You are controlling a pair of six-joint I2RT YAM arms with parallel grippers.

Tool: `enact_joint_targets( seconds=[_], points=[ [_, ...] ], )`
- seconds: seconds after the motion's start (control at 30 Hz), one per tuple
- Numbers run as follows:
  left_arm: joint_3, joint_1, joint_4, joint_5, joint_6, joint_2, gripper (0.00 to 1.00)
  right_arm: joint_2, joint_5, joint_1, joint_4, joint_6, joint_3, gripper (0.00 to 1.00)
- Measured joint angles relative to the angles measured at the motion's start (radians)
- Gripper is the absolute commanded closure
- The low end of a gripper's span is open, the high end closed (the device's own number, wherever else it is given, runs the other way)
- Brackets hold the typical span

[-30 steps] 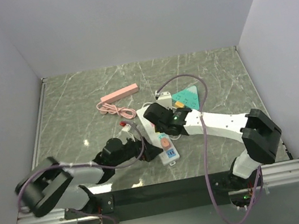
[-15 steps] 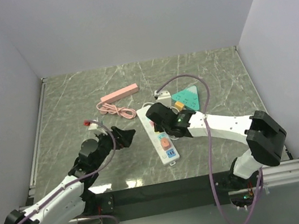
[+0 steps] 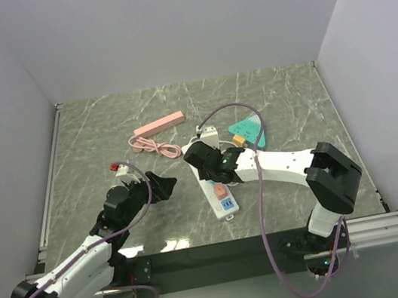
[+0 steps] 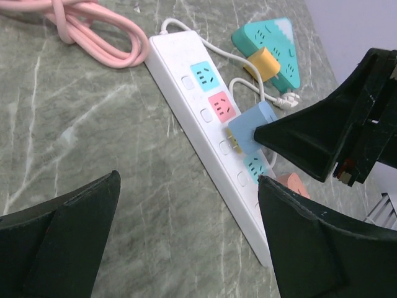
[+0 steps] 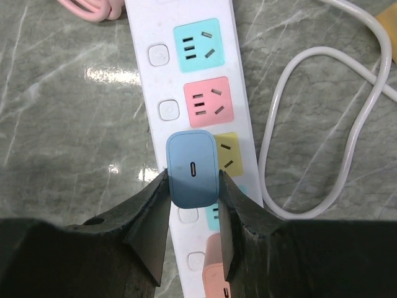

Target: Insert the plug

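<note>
A white power strip lies on the marble table, also in the left wrist view and the right wrist view. My right gripper is shut on a blue plug and holds it over the strip's yellow socket. In the left wrist view the blue plug is just above the strip. A salmon plug sits in the strip nearer its end. My left gripper is open and empty, left of the strip.
A teal triangular strip with a yellow plug lies right of the white strip. A pink power strip and its coiled pink cable lie behind. A white cord loops right of the strip.
My left gripper has drawn back to the left, away from the strip. My right gripper has come down a little over the strip with the blue plug.
</note>
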Motion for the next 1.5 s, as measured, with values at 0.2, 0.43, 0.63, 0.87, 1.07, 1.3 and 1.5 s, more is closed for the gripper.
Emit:
enact_joint_targets(
  seconds=[0.2,0.43,0.63,0.87,1.07,1.3,1.5],
  points=[
    [-0.004,0.01,0.025,0.029,-0.011,0.038,0.01,0.001,0.021,0.002,-0.005,0.002,0.0,1.0],
    [-0.005,0.015,0.062,0.056,-0.013,0.075,0.01,0.001,0.061,0.002,-0.011,-0.002,-0.005,1.0],
    [-0.005,0.017,0.078,0.066,-0.013,0.08,0.01,0.0,0.072,0.002,-0.002,-0.018,-0.011,1.0],
    [-0.005,0.017,0.088,0.076,-0.013,0.089,0.01,-0.008,0.068,0.002,0.019,-0.047,-0.027,1.0],
    [-0.005,0.017,0.09,0.08,-0.013,0.094,0.01,-0.015,0.058,0.002,0.009,-0.08,-0.027,1.0],
    [-0.005,0.017,0.09,0.08,-0.013,0.094,0.01,-0.022,0.03,0.002,0.001,-0.116,-0.027,1.0],
    [-0.005,0.017,0.09,0.08,-0.013,0.093,0.01,-0.023,0.01,0.002,0.01,-0.129,-0.027,1.0]
  ],
)
